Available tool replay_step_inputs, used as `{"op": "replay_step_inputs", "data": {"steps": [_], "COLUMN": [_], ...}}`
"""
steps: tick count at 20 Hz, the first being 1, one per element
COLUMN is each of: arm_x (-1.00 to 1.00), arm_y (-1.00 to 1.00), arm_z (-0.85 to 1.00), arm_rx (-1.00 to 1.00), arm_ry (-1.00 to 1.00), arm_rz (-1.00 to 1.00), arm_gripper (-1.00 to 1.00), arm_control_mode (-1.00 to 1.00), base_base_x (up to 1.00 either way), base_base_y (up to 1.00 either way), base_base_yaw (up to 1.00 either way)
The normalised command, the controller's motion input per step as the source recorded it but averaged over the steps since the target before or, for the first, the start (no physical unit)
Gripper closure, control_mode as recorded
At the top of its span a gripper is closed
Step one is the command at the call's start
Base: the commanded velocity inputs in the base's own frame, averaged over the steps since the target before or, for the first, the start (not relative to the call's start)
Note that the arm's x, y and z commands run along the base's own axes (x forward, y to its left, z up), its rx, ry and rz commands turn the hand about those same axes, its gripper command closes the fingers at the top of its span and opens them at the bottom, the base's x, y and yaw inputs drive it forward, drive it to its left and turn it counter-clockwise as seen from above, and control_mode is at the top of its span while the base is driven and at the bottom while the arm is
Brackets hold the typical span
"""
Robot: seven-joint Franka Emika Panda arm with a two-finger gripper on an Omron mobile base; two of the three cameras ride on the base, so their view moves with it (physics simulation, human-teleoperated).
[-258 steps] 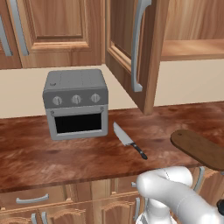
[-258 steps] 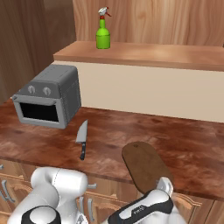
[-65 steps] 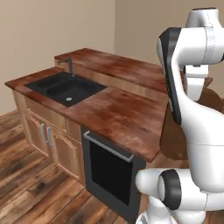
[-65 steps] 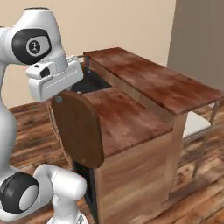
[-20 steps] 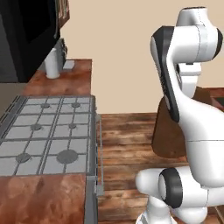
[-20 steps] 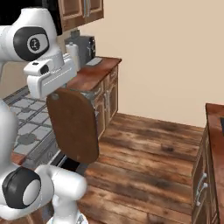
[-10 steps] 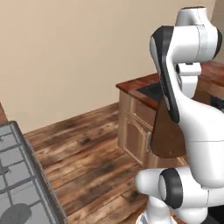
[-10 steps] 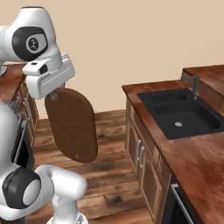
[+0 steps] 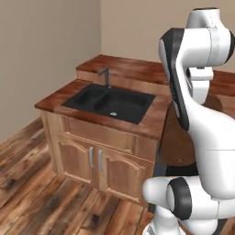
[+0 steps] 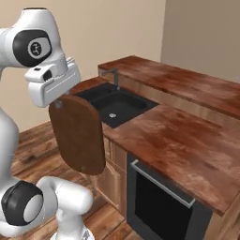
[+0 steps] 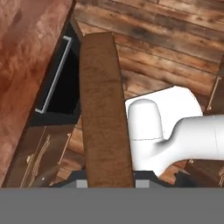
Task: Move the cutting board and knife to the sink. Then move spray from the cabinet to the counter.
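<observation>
From the left base view we've got the sink (image 9: 110, 101) ahead, from the right the gripper (image 10: 60, 101) pinching the cutting board (image 10: 78, 133) by its top end, hanging vertically, and edge-on in the hand view it looks stiff and fairly heavy.

The left base camera sat behind the white arm, looking forward and down at the recessed black double-basin sink (image 9: 110, 102) in the dark reddish-brown wood-grain countertop (image 9: 153, 126). The right base camera covered that same sink (image 10: 112, 104) and countertop (image 10: 173, 140) from the other side, nearer. The hand camera looked steeply down along the flat dark-brown wooden cutting board (image 11: 105, 113), edge-on, toward the plank floor (image 11: 175, 48).
</observation>
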Motion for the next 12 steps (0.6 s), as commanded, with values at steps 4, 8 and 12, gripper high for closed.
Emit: {"op": "replay_step_inputs", "data": {"steps": [4,8,12], "arm_x": [0.00,0.00,0.00], "arm_y": [0.00,0.00,0.00], "arm_z": [0.00,0.00,0.00], "arm_rx": [0.00,0.00,0.00], "arm_ry": [0.00,0.00,0.00], "arm_rz": [0.00,0.00,0.00], "arm_gripper": [1.00,1.00,1.00], "arm_control_mode": [1.00,1.00,1.00], "base_base_x": [0.83,0.90,0.79], "base_base_y": [0.49,0.49,0.33], "base_base_yaw": [-0.54,-0.47,-0.41]}}
